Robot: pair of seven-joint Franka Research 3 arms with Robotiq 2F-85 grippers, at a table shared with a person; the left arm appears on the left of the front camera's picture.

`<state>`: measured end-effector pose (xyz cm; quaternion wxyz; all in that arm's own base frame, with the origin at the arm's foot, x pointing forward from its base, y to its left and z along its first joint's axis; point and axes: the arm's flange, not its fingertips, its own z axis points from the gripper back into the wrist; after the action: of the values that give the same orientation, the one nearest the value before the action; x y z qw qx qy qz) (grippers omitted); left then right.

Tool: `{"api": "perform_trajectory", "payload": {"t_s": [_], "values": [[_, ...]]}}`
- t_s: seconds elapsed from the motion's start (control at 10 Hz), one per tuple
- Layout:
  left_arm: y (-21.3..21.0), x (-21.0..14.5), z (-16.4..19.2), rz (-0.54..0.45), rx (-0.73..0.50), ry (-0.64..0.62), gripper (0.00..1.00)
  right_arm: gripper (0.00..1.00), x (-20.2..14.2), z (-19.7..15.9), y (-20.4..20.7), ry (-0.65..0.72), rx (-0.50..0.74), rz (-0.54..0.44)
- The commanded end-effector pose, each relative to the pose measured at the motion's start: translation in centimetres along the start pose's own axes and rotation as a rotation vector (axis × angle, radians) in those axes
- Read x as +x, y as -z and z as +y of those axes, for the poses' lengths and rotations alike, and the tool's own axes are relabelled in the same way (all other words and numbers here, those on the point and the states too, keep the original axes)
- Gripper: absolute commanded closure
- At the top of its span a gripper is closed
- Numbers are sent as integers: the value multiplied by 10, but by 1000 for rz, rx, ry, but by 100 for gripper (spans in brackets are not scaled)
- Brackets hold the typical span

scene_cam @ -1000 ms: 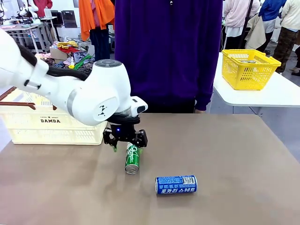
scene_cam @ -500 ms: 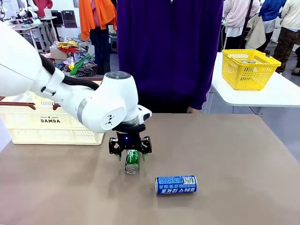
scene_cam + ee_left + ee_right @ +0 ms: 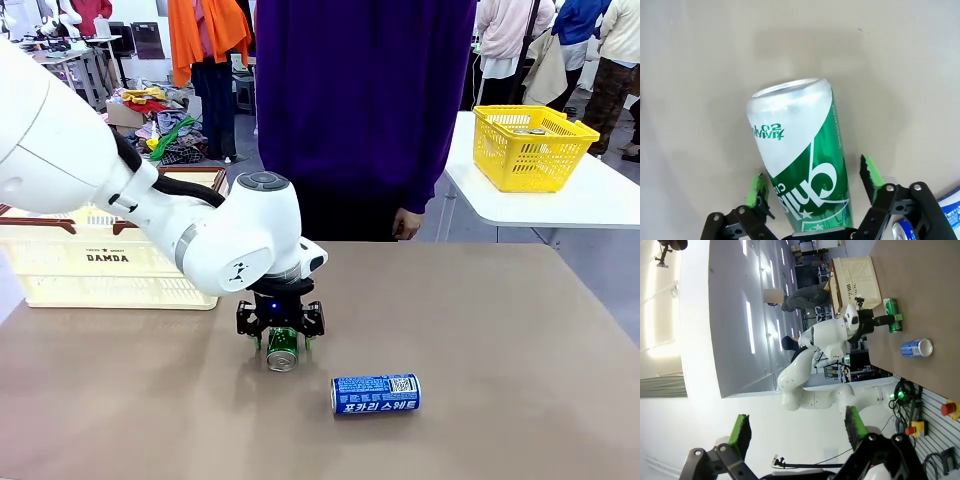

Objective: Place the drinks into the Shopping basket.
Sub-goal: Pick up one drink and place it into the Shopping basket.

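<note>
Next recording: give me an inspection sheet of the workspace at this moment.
Surface: brown table, two cans on it.
Job's things: green can and blue can lie on their sides; Shopping basket at far left.
Clutter: nothing seen.
Hands: left hand open, astride green can; right hand open, away from the table.
Cables: black cable along left arm.
Surroundings: person in purple opposite; yellow basket on side table.

You're in a robot lab hall dressed like a shop. Look: heaped clothes (image 3: 160, 130), a yellow basket (image 3: 528, 147), an emergency stop (image 3: 948, 408).
</note>
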<state>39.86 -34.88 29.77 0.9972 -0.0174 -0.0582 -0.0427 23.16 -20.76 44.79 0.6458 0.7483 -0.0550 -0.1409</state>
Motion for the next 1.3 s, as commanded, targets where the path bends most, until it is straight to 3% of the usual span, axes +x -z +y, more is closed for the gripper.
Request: {"api": "perform_trajectory", "payload": {"t_s": [0.0, 0.1, 0.2, 0.5, 0.7, 0.8, 0.9, 1.0, 1.2], "values": [[5, -2, -6, -39, 20, -4, 56, 0, -2, 6, -1, 12, 10, -1], [5, -3, -5, -60, 19, 7, 90, 0, -2, 6, -1, 12, 10, -1], [5, -4, -5, -84, 22, 12, 100, 0, -2, 6, -1, 12, 10, -1], [-2, -2, -5, -100, 17, 26, 100, 0, -2, 6, -1, 12, 10, -1], [-33, -2, -5, -82, -19, 72, 100, 0, -2, 6, -1, 12, 10, -1], [-80, -6, 1, 56, -16, 168, 100, 0, -2, 6, -1, 12, 10, -1], [-119, -7, 12, 16, 3, 201, 100, 0, -2, 6, -1, 12, 10, -1], [-174, -6, 28, 36, -14, 251, 100, 0, -2, 6, -1, 12, 10, -1], [-287, 14, 64, -102, 24, 211, 100, 0, -2, 6, -1, 12, 10, -1]]}}
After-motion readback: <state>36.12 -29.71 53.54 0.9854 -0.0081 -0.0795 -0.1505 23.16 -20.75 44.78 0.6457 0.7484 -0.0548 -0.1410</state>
